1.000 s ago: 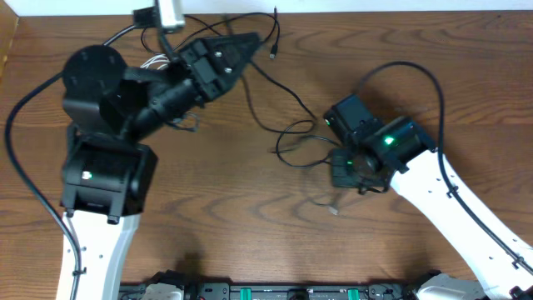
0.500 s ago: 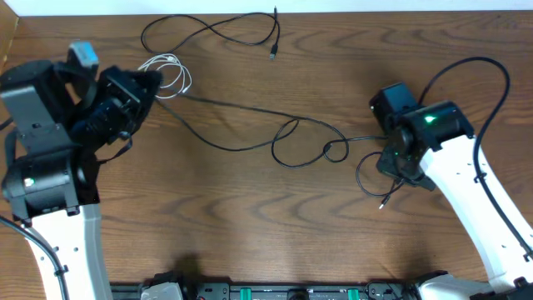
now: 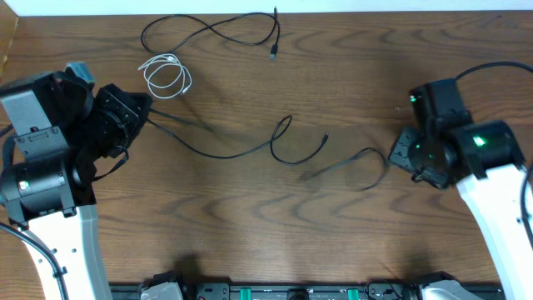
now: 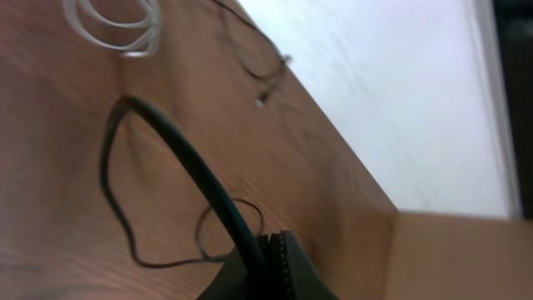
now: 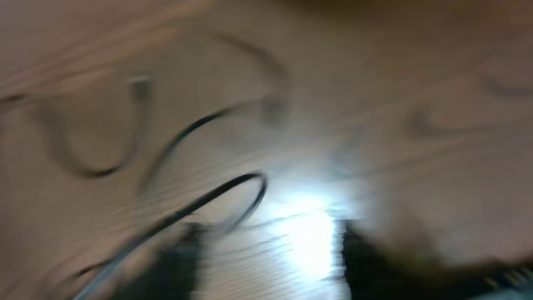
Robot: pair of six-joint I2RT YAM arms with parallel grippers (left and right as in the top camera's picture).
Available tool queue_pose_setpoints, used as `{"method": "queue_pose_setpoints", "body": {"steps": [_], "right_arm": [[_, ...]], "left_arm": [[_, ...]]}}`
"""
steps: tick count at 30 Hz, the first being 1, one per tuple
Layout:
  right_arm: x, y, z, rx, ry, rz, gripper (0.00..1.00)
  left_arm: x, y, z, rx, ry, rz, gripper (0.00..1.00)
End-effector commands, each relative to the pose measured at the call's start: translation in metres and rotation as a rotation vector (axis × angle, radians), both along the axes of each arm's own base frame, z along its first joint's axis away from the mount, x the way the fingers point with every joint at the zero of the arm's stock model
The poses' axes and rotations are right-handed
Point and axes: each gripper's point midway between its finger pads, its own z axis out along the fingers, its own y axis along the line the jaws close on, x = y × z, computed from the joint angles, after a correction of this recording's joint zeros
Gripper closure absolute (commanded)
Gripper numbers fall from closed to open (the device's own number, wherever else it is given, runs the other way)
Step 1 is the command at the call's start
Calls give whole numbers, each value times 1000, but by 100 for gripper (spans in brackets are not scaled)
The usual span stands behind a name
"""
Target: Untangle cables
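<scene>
At the left side of the table, the left claw [image 3: 140,107] is closed, its fingertips [image 4: 275,247] pressed together on a long thin black cable [image 3: 208,153]. The wrist view shows that cable rising out of the tips in a slack arc. From the claw it trails right across the brown wood-grain table [image 3: 250,225], curls into an open loop at mid-table and ends in a small plug.

Just beside this claw, toward the far edge, lies a short white cable [image 3: 166,75] in a loose coil, apart from the held line. Farther back, a second thin black cable [image 3: 275,33] sprawls in wide curves along the far edge, touching the coil but clear of the held line.

At the right side, the right claw [image 3: 402,155] shows its jaws apart. Its wrist view is badly blurred, with bare table between the two dark fingers [image 5: 179,258]. A third thin black cable [image 3: 350,157] curves on the table up to this claw. Contact with it cannot be told. Its free end lies near the held cable's plug without crossing it.
</scene>
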Motion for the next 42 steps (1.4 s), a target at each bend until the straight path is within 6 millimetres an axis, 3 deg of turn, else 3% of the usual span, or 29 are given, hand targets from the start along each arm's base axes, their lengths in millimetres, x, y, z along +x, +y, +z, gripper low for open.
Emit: {"method": "queue_pose_setpoints", "body": {"steps": [1, 7, 14, 19, 24, 27, 31, 37, 40, 42], "right_arm": [[-5, 23, 19, 105, -71, 160, 1], [-7, 47, 37, 209, -146, 299, 1], [-19, 111, 75, 444, -324, 761, 1], [-18, 135, 91, 474, -414, 860, 1], [-22, 163, 105, 485, -493, 959, 3], [-16, 170, 109, 464, -513, 905, 1], [-14, 181, 116, 460, -552, 905, 1], [-11, 189, 125, 445, -605, 908, 1], [-7, 188, 123, 432, -603, 884, 11], [-5, 189, 121, 432, -600, 883, 12]], "left_arm": [[-9, -34, 31, -61, -144, -225, 93], [-24, -80, 79, -221, -322, -501, 93], [-24, -108, 97, -344, -289, -527, 93], [-20, -133, 121, -434, -295, -516, 93], [-26, -165, 165, -466, -465, -592, 93], [-35, -182, 188, -469, -573, -640, 92], [-45, -203, 193, -493, -589, -669, 92], [-49, -217, 194, -521, -574, -668, 93], [-50, -220, 196, -564, -540, -651, 92], [-52, -221, 200, -590, -539, -655, 92]]}}
